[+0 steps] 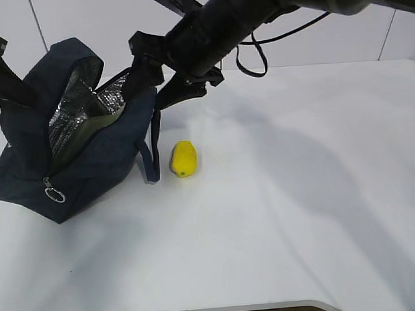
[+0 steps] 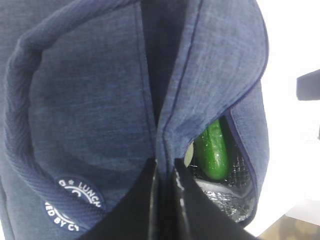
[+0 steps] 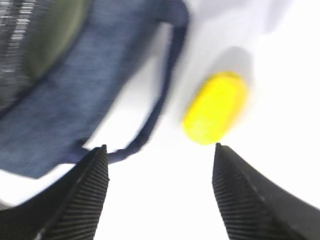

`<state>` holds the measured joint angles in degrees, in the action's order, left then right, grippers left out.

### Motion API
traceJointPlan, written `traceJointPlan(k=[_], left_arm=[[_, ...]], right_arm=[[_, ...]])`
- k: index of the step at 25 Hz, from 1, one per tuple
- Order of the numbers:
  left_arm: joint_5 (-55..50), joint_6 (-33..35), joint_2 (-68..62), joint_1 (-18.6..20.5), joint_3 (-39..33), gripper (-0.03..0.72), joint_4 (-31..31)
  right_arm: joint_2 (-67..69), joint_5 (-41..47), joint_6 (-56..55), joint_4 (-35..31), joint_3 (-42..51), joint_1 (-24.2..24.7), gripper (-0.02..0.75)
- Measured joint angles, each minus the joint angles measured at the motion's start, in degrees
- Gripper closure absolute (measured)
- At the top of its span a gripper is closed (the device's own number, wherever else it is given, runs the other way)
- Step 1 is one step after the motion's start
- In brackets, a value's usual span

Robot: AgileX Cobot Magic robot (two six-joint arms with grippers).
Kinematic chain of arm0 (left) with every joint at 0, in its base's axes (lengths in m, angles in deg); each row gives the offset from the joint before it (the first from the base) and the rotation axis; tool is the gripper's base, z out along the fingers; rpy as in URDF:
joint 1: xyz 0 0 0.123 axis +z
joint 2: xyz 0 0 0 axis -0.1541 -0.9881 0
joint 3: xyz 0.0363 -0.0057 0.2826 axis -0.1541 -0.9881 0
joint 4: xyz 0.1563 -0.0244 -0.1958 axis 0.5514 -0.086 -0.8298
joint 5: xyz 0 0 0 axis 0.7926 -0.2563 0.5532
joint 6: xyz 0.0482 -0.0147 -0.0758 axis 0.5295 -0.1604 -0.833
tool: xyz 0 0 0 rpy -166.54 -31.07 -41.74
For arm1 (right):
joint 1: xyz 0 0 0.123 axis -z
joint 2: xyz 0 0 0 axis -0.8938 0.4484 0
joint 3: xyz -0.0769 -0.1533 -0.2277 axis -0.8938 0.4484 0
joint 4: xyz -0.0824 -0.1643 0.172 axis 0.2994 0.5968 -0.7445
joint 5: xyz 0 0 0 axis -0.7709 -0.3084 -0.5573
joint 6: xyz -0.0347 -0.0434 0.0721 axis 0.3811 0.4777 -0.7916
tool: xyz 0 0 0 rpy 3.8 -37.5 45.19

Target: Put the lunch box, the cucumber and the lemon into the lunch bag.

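Lemon left, cucumber already bagged

Dark green smooth cucumber (image 2: 212, 150) lies inside dark navy fabric lunch bag (image 1: 91, 153), seen only in left wrist view. Small yellow oval lemon (image 1: 183, 159) sits on white table (image 1: 297, 193) beside bag. Lunch box not clearly visible. Left gripper (image 2: 167, 200) pinches bag's rim; right gripper (image 3: 160, 195) spread, empty, above lemon.

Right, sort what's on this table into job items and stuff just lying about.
Part of the job:
- lunch bag, mouth held open by the left gripper pinching its edge
- cucumber, already inside the bag
- lemon, on the table beside the bag
- right gripper, open and empty, above the lemon

Lying about:
- nothing; only the bare white table. The lunch box isn't clearly visible.
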<state>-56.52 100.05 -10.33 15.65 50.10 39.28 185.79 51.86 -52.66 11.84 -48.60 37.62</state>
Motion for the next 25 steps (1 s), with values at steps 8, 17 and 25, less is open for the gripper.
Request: traceJointPlan(k=[8,17,25], left_arm=[[0.36,-0.13,0.0,0.0,0.0,0.702,0.14],[0.38,-0.13,0.0,0.0,0.0,0.701,0.27],[0.48,-0.13,0.0,0.0,0.0,0.701,0.35]], right_arm=[[-1.05,3.96,-11.75,19.44,0.0,-0.25,0.22],[-0.51,2.41,-22.77,34.82,0.0,-4.12,0.223],[2.64,-2.01,-24.24,35.7,-0.08,-4.9,0.223]])
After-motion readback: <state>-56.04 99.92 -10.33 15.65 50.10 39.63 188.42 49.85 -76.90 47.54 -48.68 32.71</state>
